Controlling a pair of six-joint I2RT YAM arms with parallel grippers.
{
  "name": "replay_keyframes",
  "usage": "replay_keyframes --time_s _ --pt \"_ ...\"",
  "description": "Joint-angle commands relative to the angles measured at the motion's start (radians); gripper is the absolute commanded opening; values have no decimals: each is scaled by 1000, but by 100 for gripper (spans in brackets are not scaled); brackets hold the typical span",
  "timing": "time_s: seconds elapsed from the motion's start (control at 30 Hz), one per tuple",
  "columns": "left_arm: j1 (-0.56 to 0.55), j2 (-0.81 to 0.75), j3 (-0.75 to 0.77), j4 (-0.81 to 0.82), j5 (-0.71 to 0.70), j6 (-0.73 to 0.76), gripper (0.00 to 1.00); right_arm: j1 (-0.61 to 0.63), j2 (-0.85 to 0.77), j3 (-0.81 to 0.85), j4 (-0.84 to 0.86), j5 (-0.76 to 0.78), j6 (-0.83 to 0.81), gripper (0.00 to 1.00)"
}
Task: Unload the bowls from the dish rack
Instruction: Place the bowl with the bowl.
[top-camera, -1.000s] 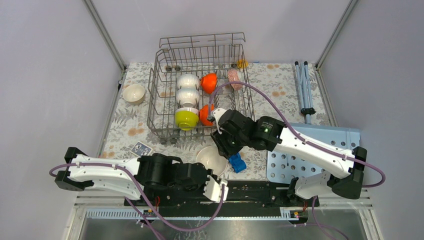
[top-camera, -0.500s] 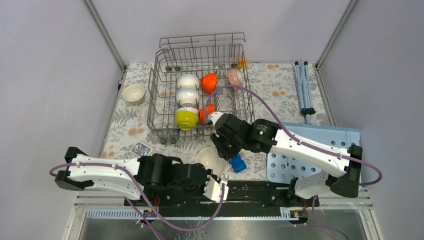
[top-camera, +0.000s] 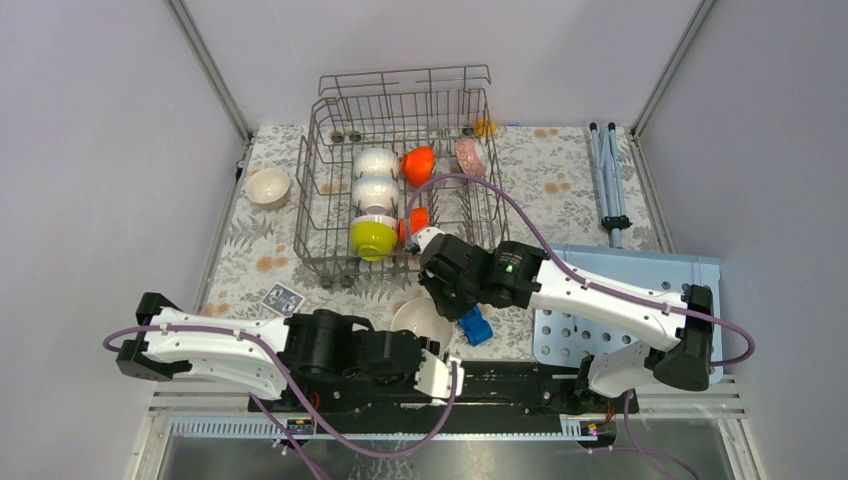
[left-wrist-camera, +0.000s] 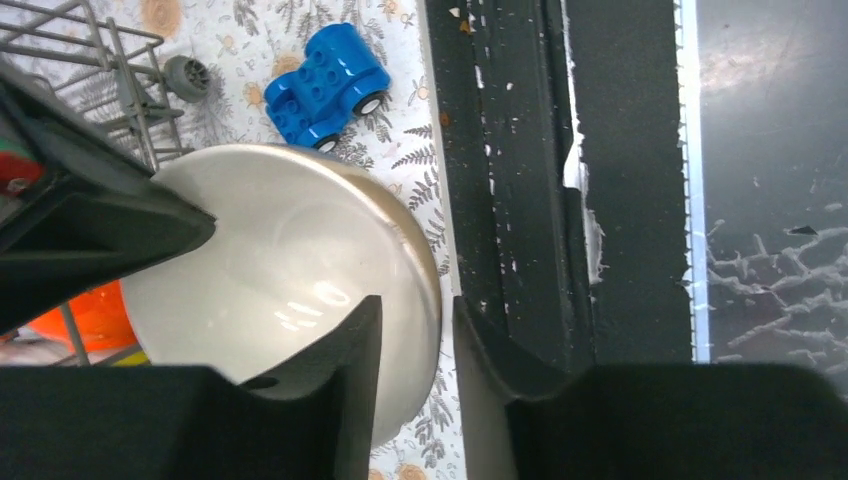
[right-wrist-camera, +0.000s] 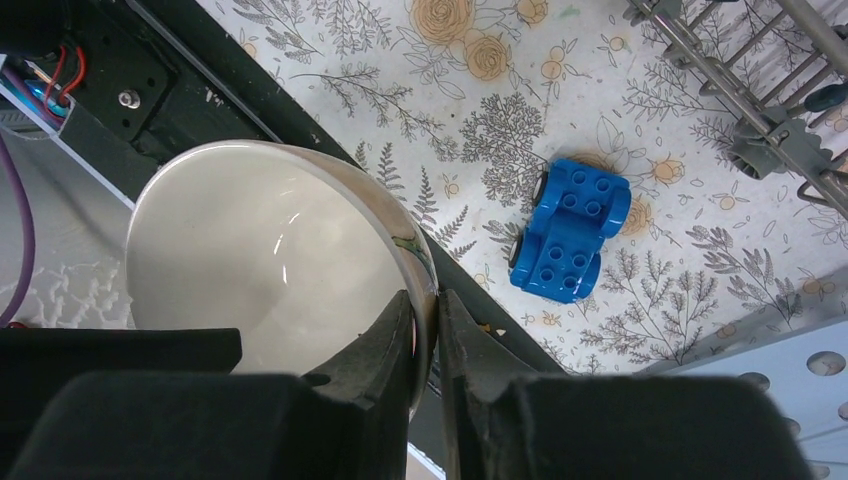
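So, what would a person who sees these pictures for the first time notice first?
Most striking is the white bowl at the near edge of the table, where both grippers meet: the right gripper pinches its rim and the left gripper straddles the rim too. Behind it the grey wire dish rack holds bright bowls, an orange bowl and a yellow-green bowl among them; a blue toy car lies beside the white bowl.
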Motion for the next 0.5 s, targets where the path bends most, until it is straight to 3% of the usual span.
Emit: replay_keyframes --time_s 0.0,0.03,0.1,0.13,0.17,0.47 --pt "-3 -17 42 84 -97 -50 49 15 -37 20 12 30 30 0" --pt "-3 -26 41 93 -115 -56 62 16 -44 20 15 37 36 0" --pt "-3 -47 44 106 -141 -75 78 15 -60 19 20 52 44 0" --pt "-3 -57 51 112 -150 -86 94 16 -70 21 22 58 47 0" --pt "-3 -67 60 116 -156 -96 98 16 -79 22 22 64 50 0" --pt "-2 -112 139 189 -400 -263 99 16 -203 -40 52 148 79 0"
